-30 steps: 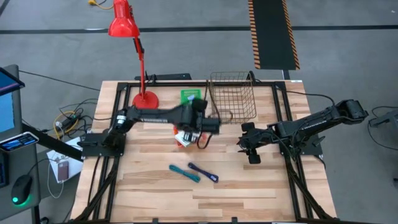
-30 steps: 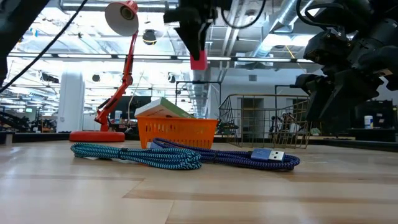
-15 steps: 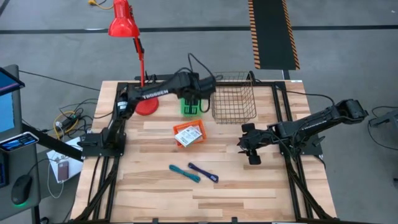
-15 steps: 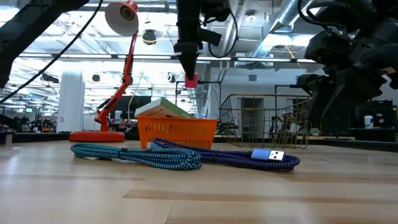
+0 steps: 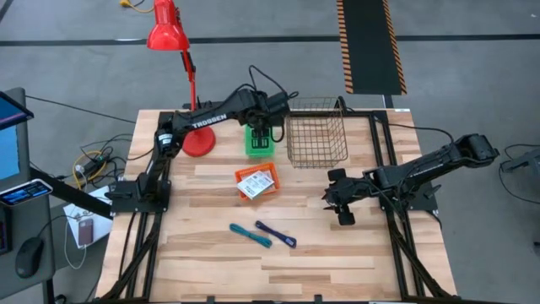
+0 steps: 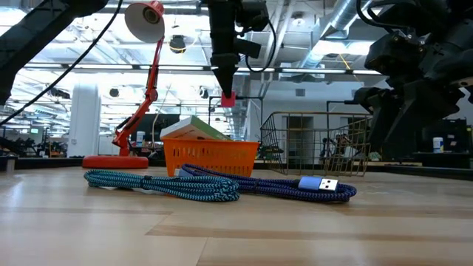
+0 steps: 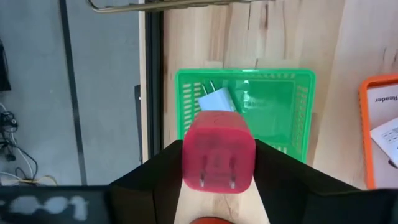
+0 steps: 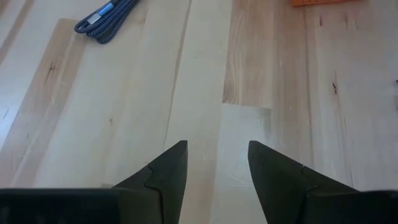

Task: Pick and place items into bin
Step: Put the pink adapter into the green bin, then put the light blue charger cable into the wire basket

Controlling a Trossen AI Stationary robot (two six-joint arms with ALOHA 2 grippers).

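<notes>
A red-pink plug adapter [image 7: 218,149] is pinched between the jaws of the left gripper [image 7: 217,171], its two metal prongs facing the wrist camera; the left wrist view alone shows this grip up close, along with a light-blue adapter [image 7: 217,99] lying inside the green bin [image 7: 186,87] directly beneath. From above, the left gripper [image 5: 268,127] sits over that green bin [image 5: 256,150] near the far edge of the tabletop [image 5: 211,270], between the red desk lamp [image 5: 173,51] base and the wire basket [image 5: 316,135], but the adapter itself is too small to make out there. The low view shows what the overhead one cannot: the red-pink adapter [image 6: 228,98] hangs well above the tabletop, clear of everything below. Toward the middle of the tabletop lies an orange tray [image 5: 256,182] holding white printed packets [image 5: 261,179]; in the low view it appears as an orange basket wall [image 6: 211,157] with a packet leaning out. Closer to the near edge lie a teal braided cable [image 5: 251,235] and a blue-purple braided cable [image 5: 276,233] side by side, and the low view reveals the USB plug [image 6: 319,184] on the latter. The right gripper [image 5: 340,203] waits low near the right edge, its jaws spread over bare wood in its own wrist view [image 8: 214,165].
</notes>
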